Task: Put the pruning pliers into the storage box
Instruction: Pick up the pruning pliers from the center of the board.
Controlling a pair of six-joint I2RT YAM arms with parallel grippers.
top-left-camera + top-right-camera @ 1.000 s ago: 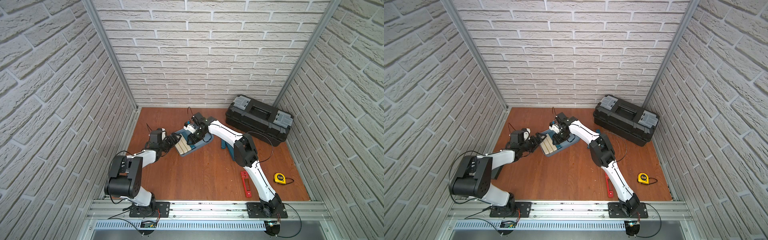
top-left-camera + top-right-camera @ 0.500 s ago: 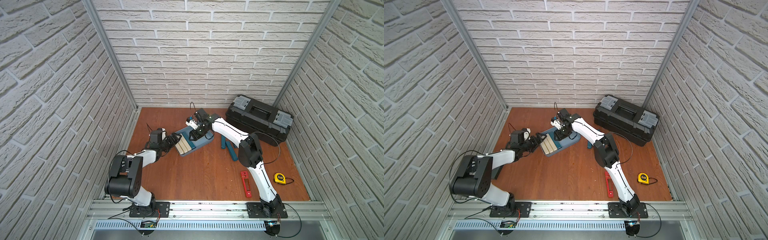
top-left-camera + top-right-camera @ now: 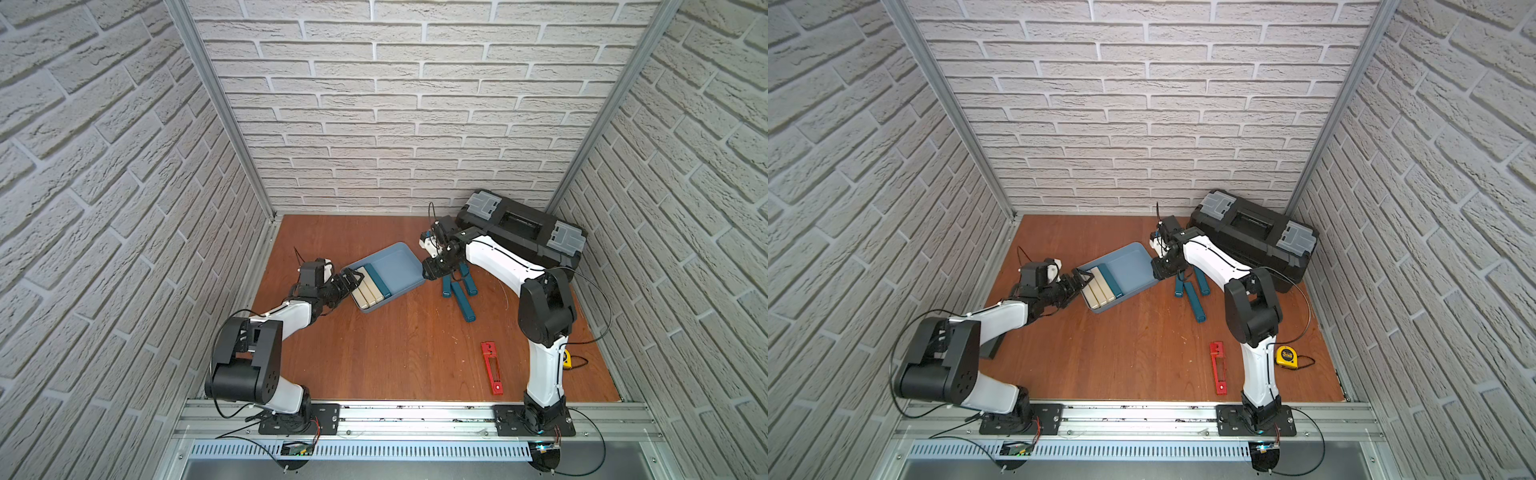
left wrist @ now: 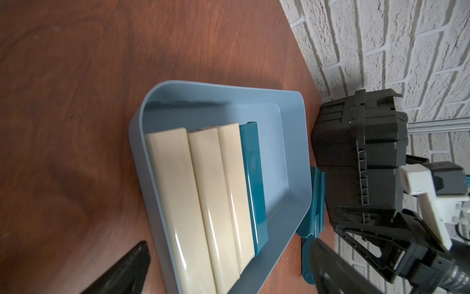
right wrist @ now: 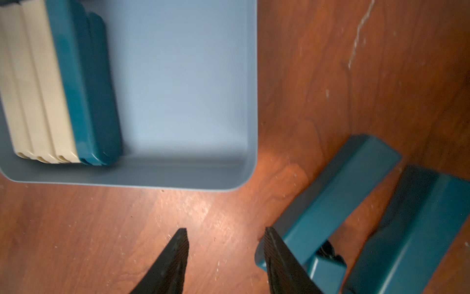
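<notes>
The pruning pliers (image 3: 491, 368) (image 3: 1218, 367) are a slim red tool lying flat near the table's front, beside my right arm's base, with nothing touching them. The storage box (image 3: 397, 264) (image 3: 1130, 266) (image 4: 284, 157) (image 5: 183, 84) is a light blue tray in mid-table, holding three cream bars (image 4: 203, 203) and a teal bar (image 4: 253, 178). My left gripper (image 3: 352, 277) (image 4: 229, 275) stands open, its fingers either side of the tray's left end. My right gripper (image 3: 430, 274) (image 5: 226, 231) hangs open over bare wood just outside the tray's right corner, holding nothing.
Three loose teal bars (image 3: 459, 291) (image 5: 338, 183) lie right of the tray, one below my right finger. A big black toolbox (image 3: 519, 232) fills the back right. A yellow tape measure (image 3: 1286, 356) sits at the front right behind the right arm.
My right gripper has drawn back out of the tray to its right corner. The left arm has not moved.
</notes>
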